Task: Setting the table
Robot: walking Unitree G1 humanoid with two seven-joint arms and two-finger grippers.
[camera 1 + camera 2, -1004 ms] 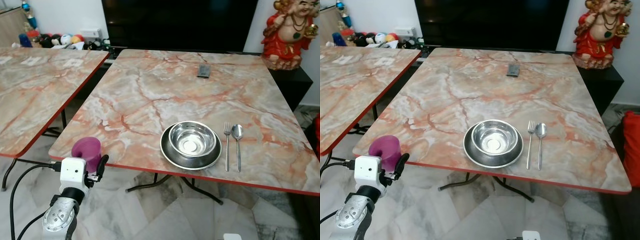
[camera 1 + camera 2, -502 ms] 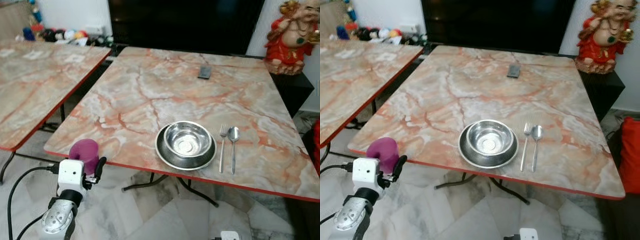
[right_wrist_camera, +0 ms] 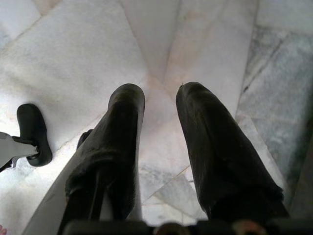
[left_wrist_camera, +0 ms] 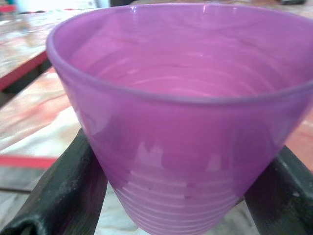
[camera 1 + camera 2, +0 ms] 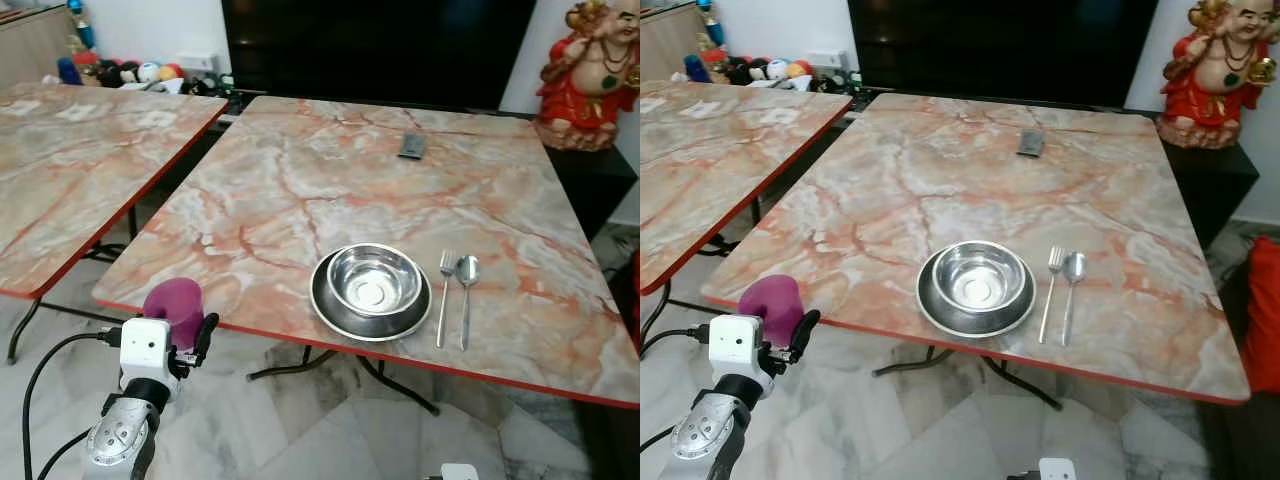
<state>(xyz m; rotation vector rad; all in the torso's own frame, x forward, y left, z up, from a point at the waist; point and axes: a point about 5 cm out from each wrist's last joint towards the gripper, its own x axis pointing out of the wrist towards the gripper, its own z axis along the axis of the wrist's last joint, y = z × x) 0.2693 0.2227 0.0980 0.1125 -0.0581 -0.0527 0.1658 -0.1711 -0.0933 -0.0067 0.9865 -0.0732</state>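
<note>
1. Two tools belonged to the robot: the left tool (image 5: 190, 330) sat at the lower left of the head view, its fingers (image 4: 58, 191) clamped on either side of a purple cup (image 5: 174, 308); the right tool (image 3: 156, 147) hung idle over the floor (image 3: 205, 44), its fingers a narrow gap apart and holding nothing.
2. One cup was the thing in hand. It was held just off the near left edge of the surface (image 5: 300, 200), near its corner, not resting on it.
3. Upright was how the cup stood: mouth up, long axis roughly vertical, wider at the rim than at the ribbed base, and empty as far as the wrist view showed.
4. Several pieces were already set at lower centre: a steel bowl (image 5: 373, 279) sitting in a plate (image 5: 330, 313), with a fork (image 5: 444, 296) and spoon (image 5: 466, 297) side by side just right of them, handles toward the near edge.
5. Carrying the cup in looked like the step in hand, with the placing not yet done.
6. Next, the move would likely call for lifting the cup over the red edge and across toward the setting, keeping it level, then lowering it beside the plate without knocking the bowl.
7. One small dark object (image 5: 411, 146) lay far up the surface, well clear.
</note>
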